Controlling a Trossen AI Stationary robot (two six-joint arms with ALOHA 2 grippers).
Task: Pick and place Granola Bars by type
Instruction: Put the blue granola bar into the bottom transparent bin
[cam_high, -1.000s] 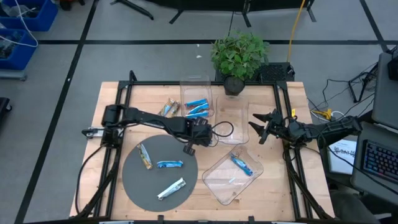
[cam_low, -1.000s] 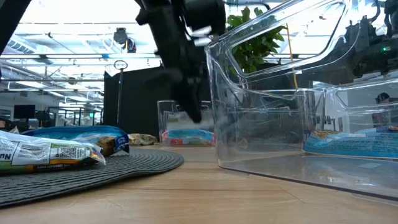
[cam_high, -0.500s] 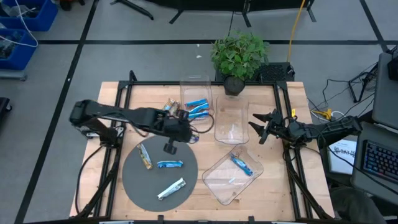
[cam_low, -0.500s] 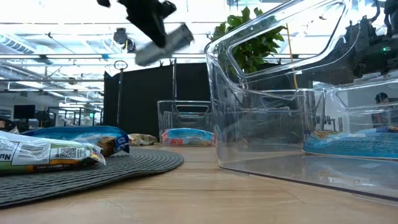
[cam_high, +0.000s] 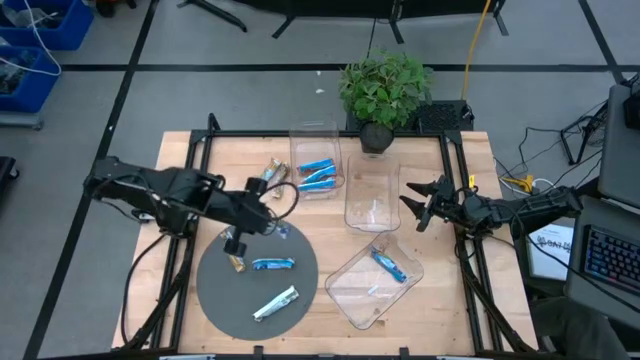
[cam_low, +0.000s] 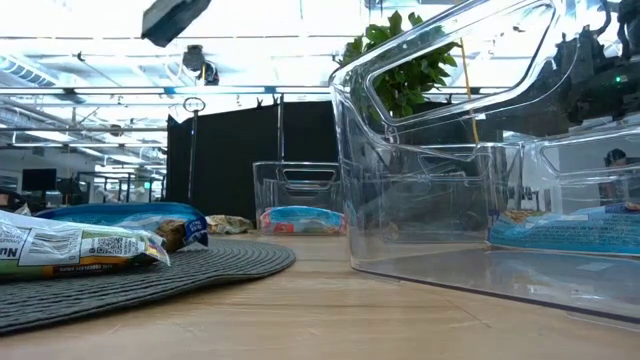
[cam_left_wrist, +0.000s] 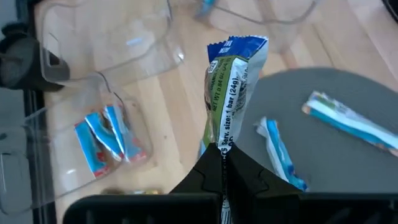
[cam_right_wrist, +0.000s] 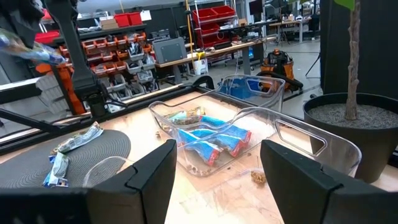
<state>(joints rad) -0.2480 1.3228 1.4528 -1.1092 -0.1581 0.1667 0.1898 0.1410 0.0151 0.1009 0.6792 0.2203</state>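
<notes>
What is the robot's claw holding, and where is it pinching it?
The left claw pinches one end of a granola bar. The right claw holds nothing.

Left arm lies across table's left half, over mat far edge, blocking that lane. Three bins crowd centre-right: far bin, middle bin, near tilted bin; only narrow gaps between them. Plant stands at far edge behind bins. Right gripper sits just beside middle bin. Bare wood open at near left corner and far left.
</notes>
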